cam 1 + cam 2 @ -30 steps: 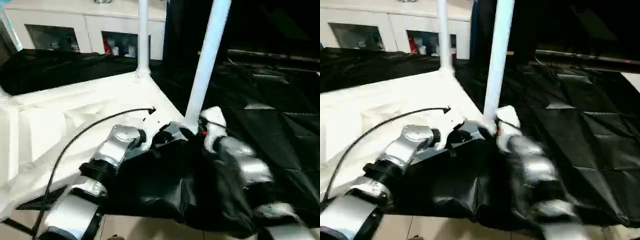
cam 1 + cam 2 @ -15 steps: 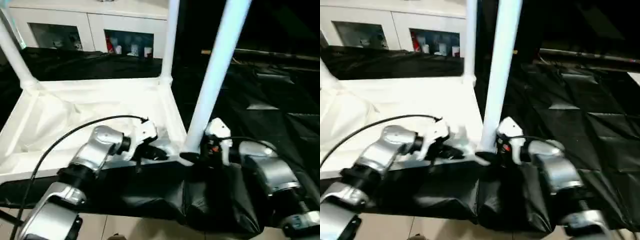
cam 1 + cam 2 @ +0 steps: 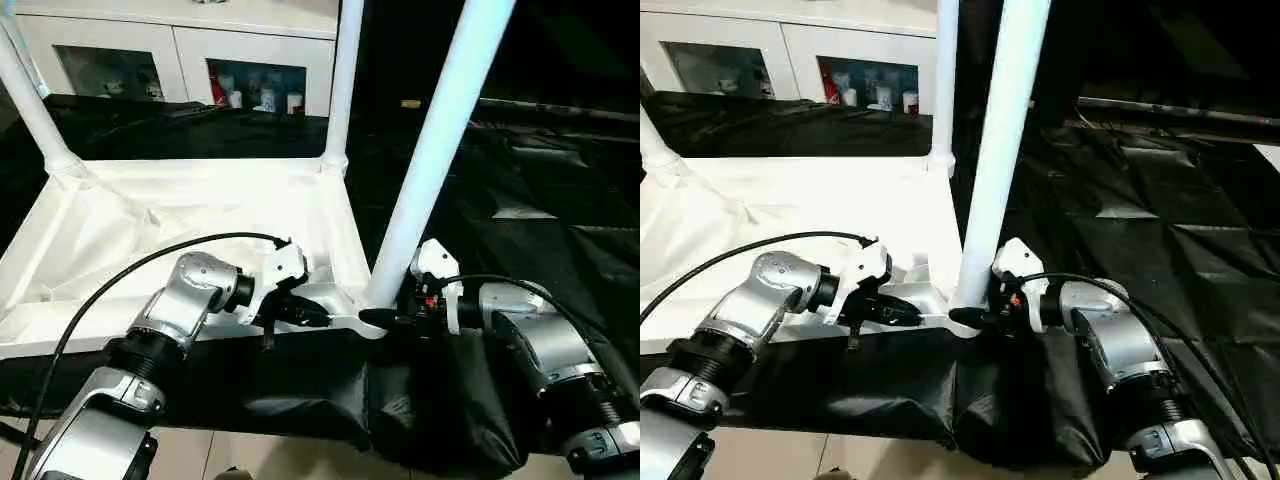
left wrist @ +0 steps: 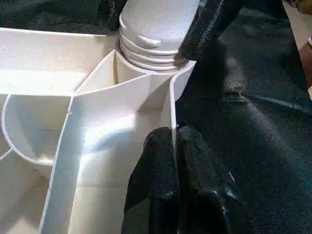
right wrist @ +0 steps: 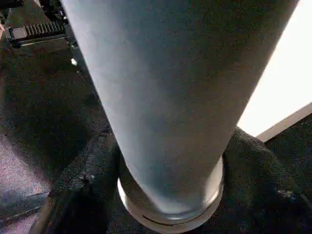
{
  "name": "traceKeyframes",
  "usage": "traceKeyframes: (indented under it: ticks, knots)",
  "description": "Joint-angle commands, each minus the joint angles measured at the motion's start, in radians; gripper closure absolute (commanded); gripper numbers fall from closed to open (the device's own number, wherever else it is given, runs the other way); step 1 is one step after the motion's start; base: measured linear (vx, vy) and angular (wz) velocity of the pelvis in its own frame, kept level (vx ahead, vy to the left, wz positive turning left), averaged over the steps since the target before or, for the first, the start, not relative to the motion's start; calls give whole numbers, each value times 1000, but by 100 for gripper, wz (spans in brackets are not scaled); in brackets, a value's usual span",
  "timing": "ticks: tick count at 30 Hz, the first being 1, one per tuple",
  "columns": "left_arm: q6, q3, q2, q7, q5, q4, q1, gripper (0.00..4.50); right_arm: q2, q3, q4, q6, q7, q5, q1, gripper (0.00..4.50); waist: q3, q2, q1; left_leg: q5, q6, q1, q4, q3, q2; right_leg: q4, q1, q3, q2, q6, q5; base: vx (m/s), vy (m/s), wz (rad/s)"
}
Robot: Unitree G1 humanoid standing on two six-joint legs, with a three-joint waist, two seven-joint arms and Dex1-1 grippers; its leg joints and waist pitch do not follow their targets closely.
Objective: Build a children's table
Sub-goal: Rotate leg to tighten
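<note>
While the upturned tabletop (image 3: 180, 215) lies on black sheeting (image 3: 560, 240), the left gripper (image 4: 174, 146) pinches its near rim; the right gripper (image 3: 385, 318) clasps the near-corner leg (image 3: 432, 160) at its socketed base.

Upturned tabletop (image 3: 190, 215) on black sheet (image 3: 560, 240)

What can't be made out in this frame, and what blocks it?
- Near leg: its top is cut off by the upper edge of both eye views.
- Right gripper: in the right wrist view the leg fills the gap between the fingers, hiding their contact.
- Tabletop: its near left corner is cut off by the left edge of the eye views.
- Cabinet: items behind the glass are too small to identify.
</note>
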Motion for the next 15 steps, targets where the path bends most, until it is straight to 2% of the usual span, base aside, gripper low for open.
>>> traceKeyframes:
  ticks: [1,2,3,4,6,7,8,9,10,12,14,15]
  knots:
    - [-9,-1,-17,31,-4,-8,-4,450,10,17,6,2,-13,-9,3,183,-60,-2,1,-168,46,0,-64,1,23,-64,57,43,-53,-230,-132,0,0,0]
    - [-18,14,-37,127,23,37,-25,450,27,6,55,-16,-84,-38,-9,183,-60,-1,0,-168,45,0,-64,1,24,-64,56,43,-53,-230,-131,0,0,0]
    - [-18,14,-37,127,23,37,-25,450,27,6,55,-16,-84,-38,-9,183,-59,-1,-2,-170,42,-1,-64,1,23,-65,54,43,-53,-229,-139,0,0,0]
    - [-15,36,-66,245,44,90,-54,450,60,-21,129,-30,-202,-65,-32,183,-55,-4,-5,-206,30,2,-66,2,20,-76,51,43,-53,-212,-217,0,0,0]
    - [-7,48,-84,303,50,114,-68,450,83,-41,165,-24,-270,-70,-44,184,-55,-3,-5,-229,8,4,-67,0,18,-82,50,42,-56,-190,-298,0,0,0]
    - [8,67,-117,392,53,145,-88,450,130,-81,214,-3,-382,-62,-60,184,-57,-4,-4,-225,4,5,-68,-1,19,-83,50,42,-57,-183,-307,0,0,0]
    - [16,76,-133,426,53,154,-96,450,149,-94,226,9,-418,-56,-63,184,-57,-4,-5,-224,-2,5,-69,-2,21,-83,48,42,-57,-177,-308,0,0,0]
    - [22,80,-141,446,52,159,-100,450,159,-102,232,16,-438,-53,-64,184,-55,-7,-8,-225,-1,0,-70,-3,19,-83,51,42,-55,-172,-312,0,0,0]
    - [50,91,-190,538,57,182,-117,450,223,-136,272,46,-580,-49,-78,184,-56,-3,-9,-229,-4,3,-71,-2,20,-85,45,44,-55,-164,-317,0,0,0]
    - [60,89,-218,574,61,192,-125,450,265,-158,300,59,-666,-44,-90,184,-58,-4,-9,-220,-10,2,-71,-4,19,-84,47,43,-56,-161,-310,0,0,0]
    - [62,78,-253,598,68,195,-129,450,313,-168,323,66,-737,-40,-105,184,-59,0,-11,-211,-5,0,-71,-4,19,-82,47,44,-55,-168,-276,0,0,0]
    - [62,64,-282,598,71,195,-130,450,353,-158,326,56,-754,-42,-114,184,-60,-2,-10,-201,-2,1,-69,-1,18,-81,47,44,-53,-170,-245,0,0,0]
